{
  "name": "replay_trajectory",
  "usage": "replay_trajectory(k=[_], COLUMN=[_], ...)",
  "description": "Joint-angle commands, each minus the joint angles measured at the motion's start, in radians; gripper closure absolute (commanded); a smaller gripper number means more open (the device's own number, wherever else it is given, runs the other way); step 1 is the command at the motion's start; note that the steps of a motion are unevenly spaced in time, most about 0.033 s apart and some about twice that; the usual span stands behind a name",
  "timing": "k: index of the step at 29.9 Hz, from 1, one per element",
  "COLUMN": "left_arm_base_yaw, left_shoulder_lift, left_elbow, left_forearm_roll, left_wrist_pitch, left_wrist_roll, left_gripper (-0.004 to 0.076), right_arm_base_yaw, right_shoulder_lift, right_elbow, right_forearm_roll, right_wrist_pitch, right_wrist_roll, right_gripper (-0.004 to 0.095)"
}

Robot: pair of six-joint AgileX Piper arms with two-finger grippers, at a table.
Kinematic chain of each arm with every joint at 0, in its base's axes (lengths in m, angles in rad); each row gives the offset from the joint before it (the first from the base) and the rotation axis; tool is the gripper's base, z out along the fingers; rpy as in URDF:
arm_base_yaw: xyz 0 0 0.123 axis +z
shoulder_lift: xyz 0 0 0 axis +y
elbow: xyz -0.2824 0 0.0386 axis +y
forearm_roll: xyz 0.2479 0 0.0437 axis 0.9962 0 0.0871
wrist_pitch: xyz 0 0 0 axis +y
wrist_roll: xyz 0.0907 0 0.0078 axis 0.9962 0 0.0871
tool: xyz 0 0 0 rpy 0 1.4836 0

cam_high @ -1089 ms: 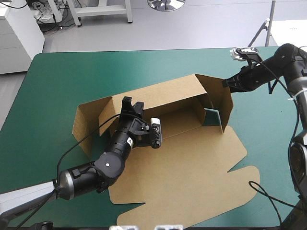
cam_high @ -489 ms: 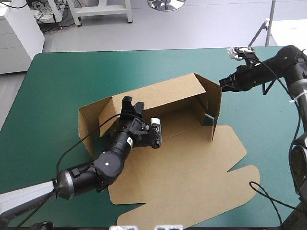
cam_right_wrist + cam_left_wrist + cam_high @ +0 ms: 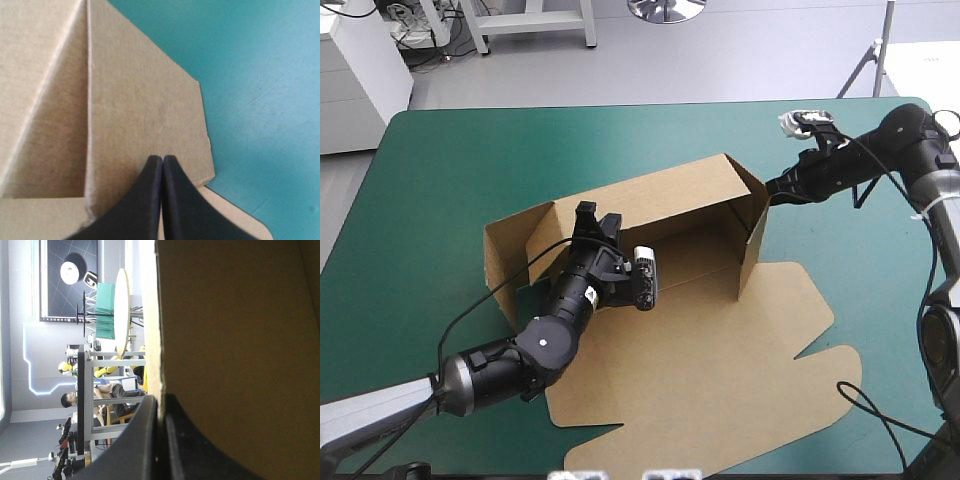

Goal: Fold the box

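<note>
The brown box [image 3: 720, 340] lies mid-table, its long back wall [image 3: 670, 195] raised and its wide lid panel flat toward the near edge. My left gripper [image 3: 592, 215] is shut on the top edge of a raised wall near the left end. In the left wrist view the board [image 3: 235, 340] sits pinched in that gripper [image 3: 160, 397]. My right gripper [image 3: 772, 186] is shut and its tip presses the outer face of the right end flap [image 3: 752, 235], which stands swung inward. The right wrist view shows this gripper [image 3: 162, 159] against that flap [image 3: 145, 100].
The left end flap [image 3: 505, 260] stands upright beside my left arm. Teal-green cover [image 3: 470, 160] shows to the left of, beyond and to the right of the box. The flat lid's notched edge [image 3: 820, 350] reaches toward the near right of the table.
My right gripper has moved left against the right end flap, which has swung inward toward the box's floor. The left arm and its hold have not moved.
</note>
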State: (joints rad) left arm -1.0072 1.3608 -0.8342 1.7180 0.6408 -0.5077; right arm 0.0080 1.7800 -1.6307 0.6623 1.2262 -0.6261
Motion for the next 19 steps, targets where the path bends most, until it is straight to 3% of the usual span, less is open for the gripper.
replay_trajectory(k=[1, 6, 13, 19], left_arm_base_yaw=[-0.001, -0.001, -0.001, -0.001], left_shoulder_lift=[-0.032, -0.032, -0.032, -0.032], left_elbow=[-0.023, -0.023, -0.023, -0.023], left_forearm_roll=[0.056, 0.056, 0.056, 0.056], left_wrist_pitch=[0.009, 0.009, 0.009, 0.009], left_wrist_roll=[-0.008, -0.008, -0.008, -0.007], left_gripper=[0.0734, 0.0734, 0.0734, 0.0734], right_arm_base_yaw=[0.001, 0.001, 0.001, 0.001], right_shoulder_lift=[-0.073, -0.135, -0.169, -0.128], right_elbow=[0.050, 0.171, 0.231, 0.231], right_forearm_roll=[0.079, 0.200, 0.196, 0.197], right_wrist_pitch=[-0.027, -0.088, -0.160, -0.151], right_wrist_roll=[-0.053, -0.187, -0.380, -0.416], right_gripper=[0.0925, 0.0923, 0.0923, 0.0923])
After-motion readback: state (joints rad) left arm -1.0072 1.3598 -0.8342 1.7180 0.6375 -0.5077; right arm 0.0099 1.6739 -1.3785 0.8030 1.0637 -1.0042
